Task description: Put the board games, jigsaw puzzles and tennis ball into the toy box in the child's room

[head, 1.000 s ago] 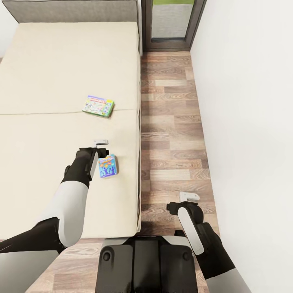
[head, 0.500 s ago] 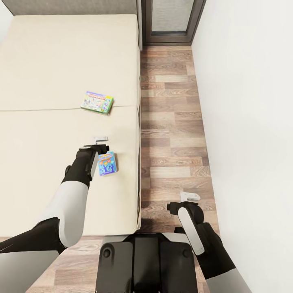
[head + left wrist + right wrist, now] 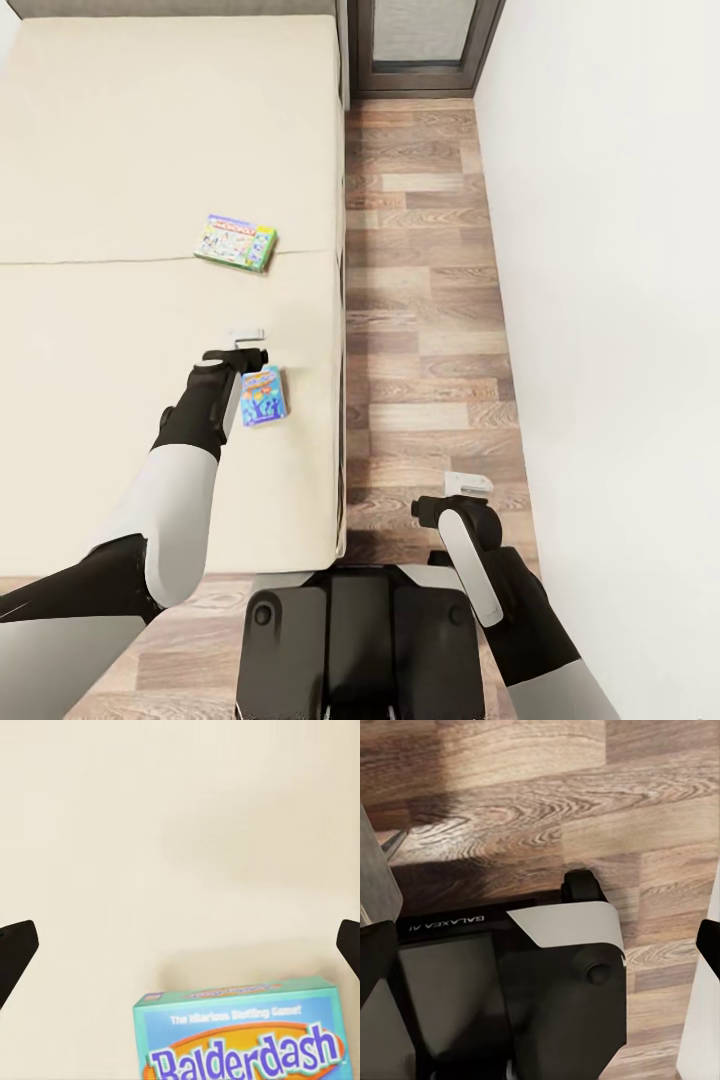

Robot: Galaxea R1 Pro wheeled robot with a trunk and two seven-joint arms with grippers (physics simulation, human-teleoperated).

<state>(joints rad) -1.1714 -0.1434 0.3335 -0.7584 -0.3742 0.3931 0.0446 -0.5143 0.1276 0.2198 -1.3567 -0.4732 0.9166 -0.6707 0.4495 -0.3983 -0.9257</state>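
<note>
Two board games lie on the beige bed (image 3: 120, 150): a green-blue Monopoly box (image 3: 236, 243) near the mattress seam, and a blue "Balderdash" box (image 3: 263, 395) close to the bed's right edge. My left gripper (image 3: 247, 340) hovers over the mattress just beyond the far end of the Balderdash box, open and holding nothing. In the left wrist view its dark fingertips (image 3: 15, 952) stand far apart, and the Balderdash box (image 3: 244, 1035) lies partly in frame between them. My right gripper (image 3: 468, 486) hangs open over the floor beside my base.
A strip of wood-plank floor (image 3: 420, 300) runs between the bed and the white wall (image 3: 620, 250). A dark-framed window or door (image 3: 420, 50) closes the far end. My base (image 3: 510, 997) sits at the bed's foot under the right gripper (image 3: 540, 945).
The whole picture has slid, so the headboard has nearly left the frame: the camera moved. My left gripper stays just beyond the Balderdash box. The right arm has not moved.
</note>
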